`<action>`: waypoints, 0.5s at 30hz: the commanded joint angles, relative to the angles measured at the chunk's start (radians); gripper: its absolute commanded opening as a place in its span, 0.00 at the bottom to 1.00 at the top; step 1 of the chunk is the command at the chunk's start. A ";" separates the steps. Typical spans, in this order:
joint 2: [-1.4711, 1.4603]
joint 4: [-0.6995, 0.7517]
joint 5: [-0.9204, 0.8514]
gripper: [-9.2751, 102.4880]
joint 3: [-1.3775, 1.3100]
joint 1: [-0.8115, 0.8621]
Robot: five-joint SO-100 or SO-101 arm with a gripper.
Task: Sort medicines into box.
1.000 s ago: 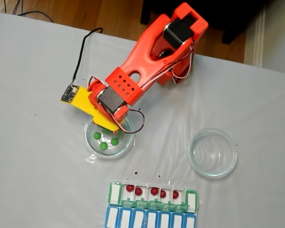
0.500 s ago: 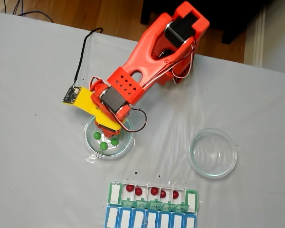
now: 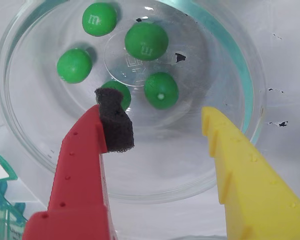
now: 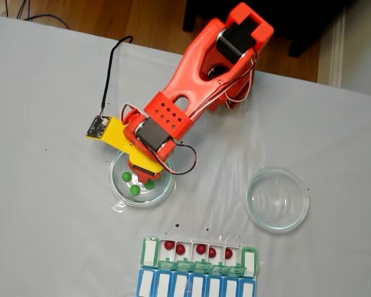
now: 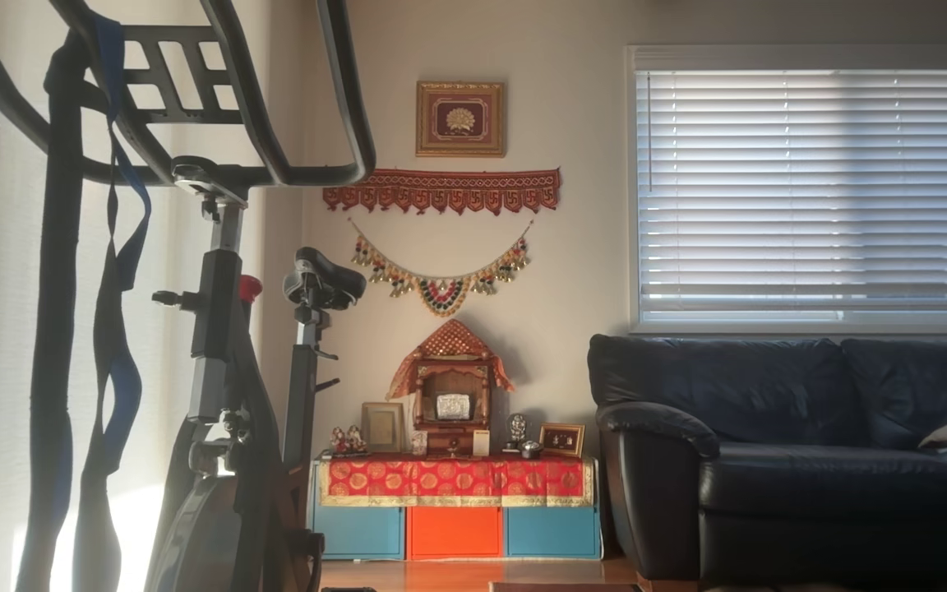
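In the wrist view the gripper [image 3: 162,117] hangs over a round clear glass dish [image 3: 250,100], its jaws spread wide and holding nothing: a red finger [image 3: 80,175] with a black foam pad [image 3: 114,125] on the left, a yellow finger [image 3: 245,175] on the right. Five green medicines [image 3: 146,41] lie in the dish, the nearest partly behind the pad. In the fixed view the box [image 4: 250,260] sits near the bottom edge (five red medicines [image 4: 201,249] in its open compartments), with a second, empty dish [image 4: 277,199] to the right.
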 commanded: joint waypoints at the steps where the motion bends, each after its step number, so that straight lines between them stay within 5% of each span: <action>1: 0.006 -0.006 0.014 0.31 -0.005 -0.011; 15: -0.009 -0.063 0.063 0.28 0.035 -0.020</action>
